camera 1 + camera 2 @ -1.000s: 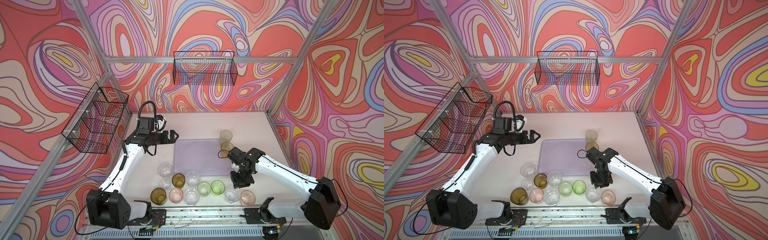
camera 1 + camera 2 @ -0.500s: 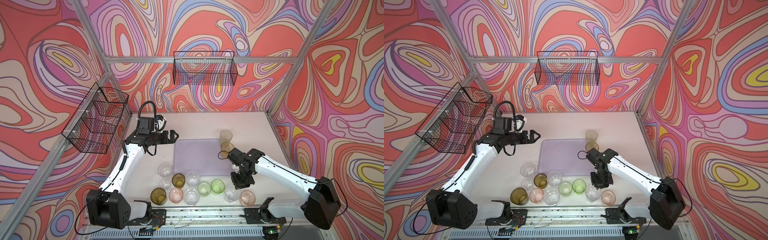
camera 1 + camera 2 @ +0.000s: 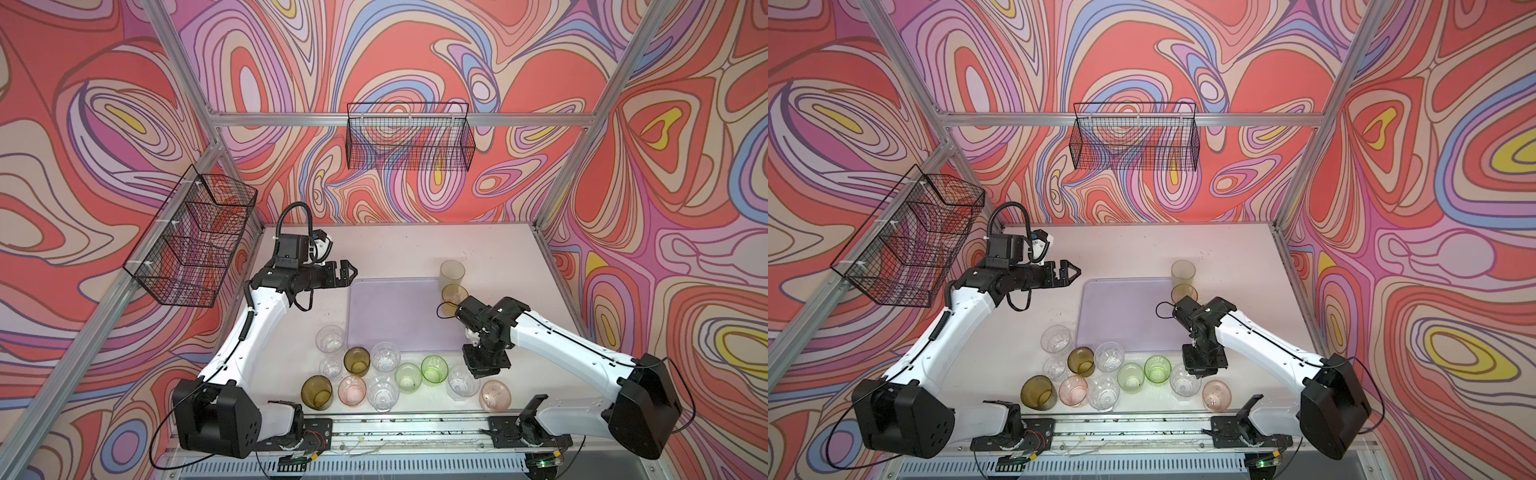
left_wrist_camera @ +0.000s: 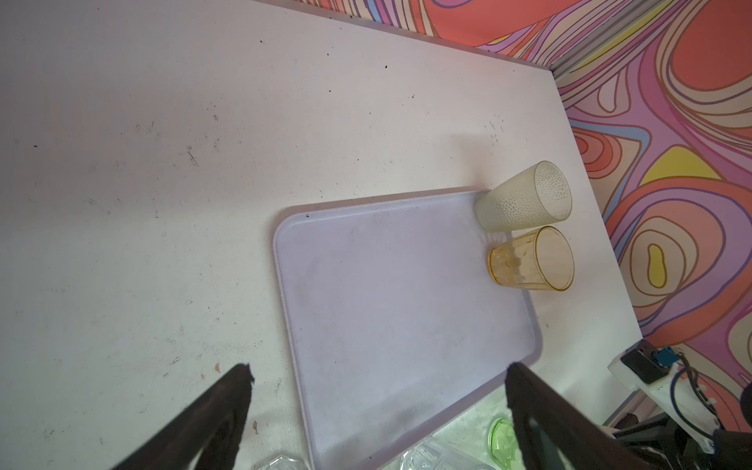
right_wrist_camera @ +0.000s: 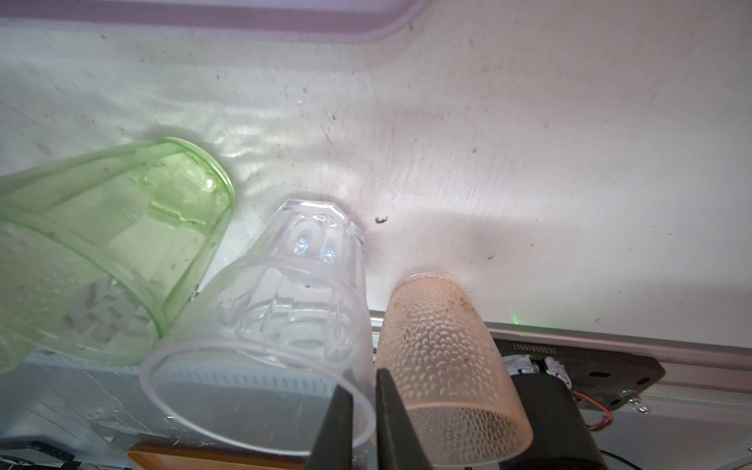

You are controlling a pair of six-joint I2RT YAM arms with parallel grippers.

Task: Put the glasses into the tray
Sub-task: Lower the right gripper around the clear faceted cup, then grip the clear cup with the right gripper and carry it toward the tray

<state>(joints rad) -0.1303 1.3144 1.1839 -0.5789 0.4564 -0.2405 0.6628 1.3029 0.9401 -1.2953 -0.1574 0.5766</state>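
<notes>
R gripper (image 5: 360, 384) has closed in, now pinching clear glass (image 5: 285, 301) rim, just in front of tray (image 3: 399, 316) | L gripper (image 4: 378, 366) wide apart, empty, by tray's far-left corner | done: 2 glasses (image 3: 454, 293) at tray's far-right corner | left: ~11 in front of tray

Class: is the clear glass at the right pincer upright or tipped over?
Upright. In the right wrist view the clear glass stands on its base on the table, its open rim up at the right pincer.

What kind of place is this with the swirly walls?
Probably a robot practice booth: a left arm and right arm mounted at the table edge, a metal frame around it, glasses set out beside a lilac tray.
</notes>
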